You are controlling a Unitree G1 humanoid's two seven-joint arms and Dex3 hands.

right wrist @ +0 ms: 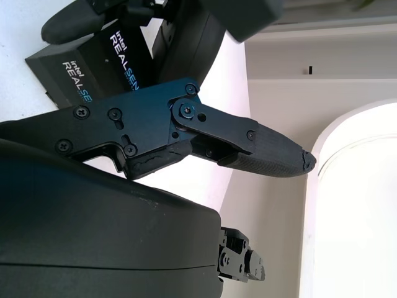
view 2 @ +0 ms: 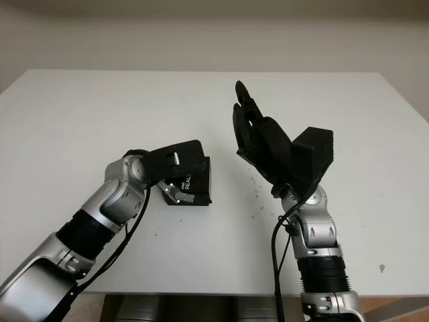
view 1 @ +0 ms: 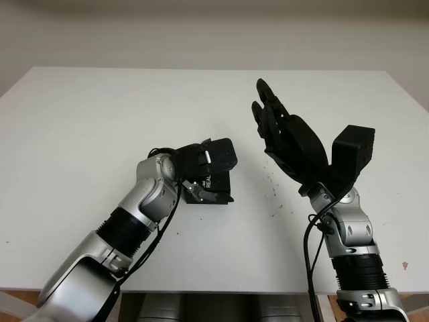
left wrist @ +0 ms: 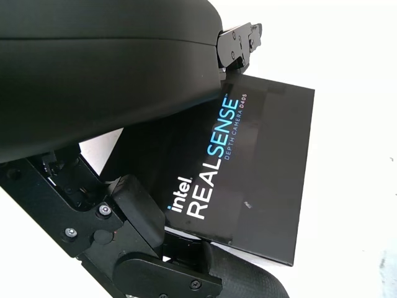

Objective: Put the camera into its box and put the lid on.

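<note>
Left eye view: left robot hand (view 1: 213, 176) open around black box (view 1: 213, 190) w/ lid on, mid desk (view 1: 100, 121). Right robot hand (view 1: 285, 134) raised nearby, open, holding nothing. Left wrist view: fingers (left wrist: 139, 214) open around box, "RealSense" print visible. Right wrist view: box (right wrist: 93, 59) beyond finger (right wrist: 248, 146).

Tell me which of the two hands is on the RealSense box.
The left hand, down on the table open around the black Intel RealSense box. The right hand is raised off the table, open.
</note>
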